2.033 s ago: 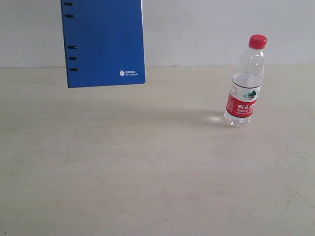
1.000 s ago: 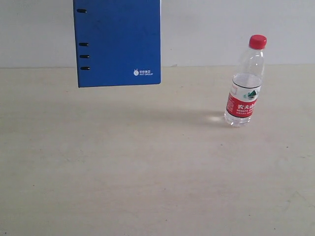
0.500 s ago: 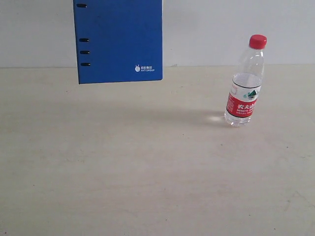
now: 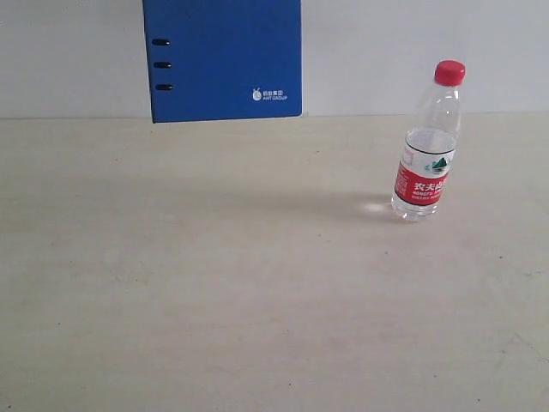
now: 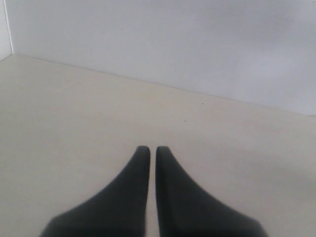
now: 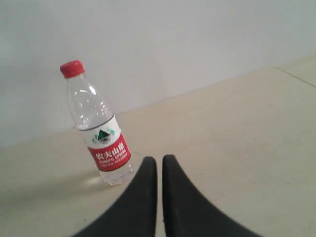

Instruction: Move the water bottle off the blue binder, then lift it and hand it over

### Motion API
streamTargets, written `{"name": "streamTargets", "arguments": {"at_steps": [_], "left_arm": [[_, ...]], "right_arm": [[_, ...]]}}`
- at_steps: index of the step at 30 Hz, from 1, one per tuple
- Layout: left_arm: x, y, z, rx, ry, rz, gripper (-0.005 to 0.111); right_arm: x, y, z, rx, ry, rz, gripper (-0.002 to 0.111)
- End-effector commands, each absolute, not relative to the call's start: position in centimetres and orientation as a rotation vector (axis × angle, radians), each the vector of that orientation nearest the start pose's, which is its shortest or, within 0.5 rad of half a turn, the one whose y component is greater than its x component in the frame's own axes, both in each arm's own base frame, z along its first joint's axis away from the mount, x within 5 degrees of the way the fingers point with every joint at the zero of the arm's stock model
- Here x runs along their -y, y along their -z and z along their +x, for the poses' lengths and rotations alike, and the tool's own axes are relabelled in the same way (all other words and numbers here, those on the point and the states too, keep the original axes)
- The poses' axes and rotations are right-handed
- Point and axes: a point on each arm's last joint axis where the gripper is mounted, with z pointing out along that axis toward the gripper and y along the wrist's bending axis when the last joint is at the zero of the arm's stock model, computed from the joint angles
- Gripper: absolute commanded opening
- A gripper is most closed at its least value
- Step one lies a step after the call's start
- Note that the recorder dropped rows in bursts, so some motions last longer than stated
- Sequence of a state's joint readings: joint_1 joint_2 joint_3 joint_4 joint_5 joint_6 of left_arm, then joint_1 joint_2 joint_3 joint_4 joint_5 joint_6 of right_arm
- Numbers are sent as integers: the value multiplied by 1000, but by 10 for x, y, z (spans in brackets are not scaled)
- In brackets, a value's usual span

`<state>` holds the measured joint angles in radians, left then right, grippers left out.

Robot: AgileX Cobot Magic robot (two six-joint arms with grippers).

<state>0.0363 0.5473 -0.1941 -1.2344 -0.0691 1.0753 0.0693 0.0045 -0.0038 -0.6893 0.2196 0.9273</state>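
Observation:
The water bottle [image 4: 428,142], clear with a red cap and a red-and-white label, stands upright on the table at the right. It also shows in the right wrist view as the water bottle [image 6: 98,131], ahead of my right gripper [image 6: 159,159], whose black fingers are shut on nothing. The blue binder [image 4: 223,58] hangs upright in the air at the upper left of the exterior view, its top cut off by the frame; what holds it is out of view. My left gripper [image 5: 149,149] is shut and empty above bare table. Neither gripper appears in the exterior view.
The pale beige table [image 4: 257,283] runs back to a white wall [image 4: 412,43]. A faint shadow lies on the table left of the bottle.
The blue binder has moved up and to the right in the air. The bottle has not moved.

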Motion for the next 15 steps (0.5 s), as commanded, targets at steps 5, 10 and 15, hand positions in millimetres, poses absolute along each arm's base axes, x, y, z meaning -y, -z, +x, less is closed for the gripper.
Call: {"name": "streamTargets", "arguments": {"at_steps": [5, 10, 15], "left_arm": [[-11, -236, 114, -1794, 16, -224, 4], [-11, -236, 114, -1794, 16, -224, 4], [-11, -236, 114, -1794, 16, -224, 4]], "right_arm": [[10, -188, 55, -1750, -17, 175, 0], [6, -184, 54, -1800, -6, 77, 0], [1, -184, 54, -1806, 10, -29, 0]]}}
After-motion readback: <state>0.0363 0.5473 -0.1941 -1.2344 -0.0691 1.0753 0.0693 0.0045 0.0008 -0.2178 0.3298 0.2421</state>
